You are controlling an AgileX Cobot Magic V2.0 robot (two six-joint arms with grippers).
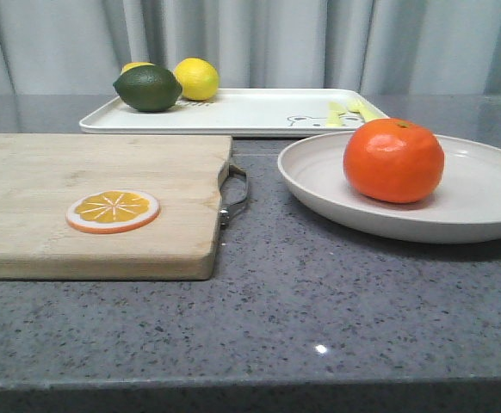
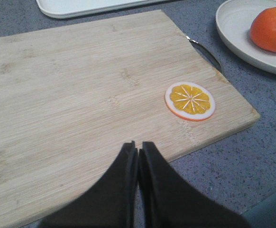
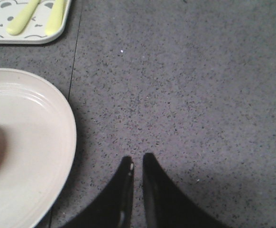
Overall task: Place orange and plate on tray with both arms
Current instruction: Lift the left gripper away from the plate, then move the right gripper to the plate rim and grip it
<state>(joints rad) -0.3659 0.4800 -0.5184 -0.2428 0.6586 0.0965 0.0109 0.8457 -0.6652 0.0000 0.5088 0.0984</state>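
Observation:
The orange sits on the off-white plate at the right of the counter; both also show in the left wrist view, the orange on the plate. The white tray with the bear drawing lies at the back. My left gripper is shut and empty above the near edge of the wooden cutting board. My right gripper is slightly open and empty over bare counter, beside the plate's rim. Neither gripper shows in the front view.
A flat orange slice lies on the cutting board, whose metal handle faces the plate. A green lime and two lemons sit on the tray's left end, yellow utensils on its right end.

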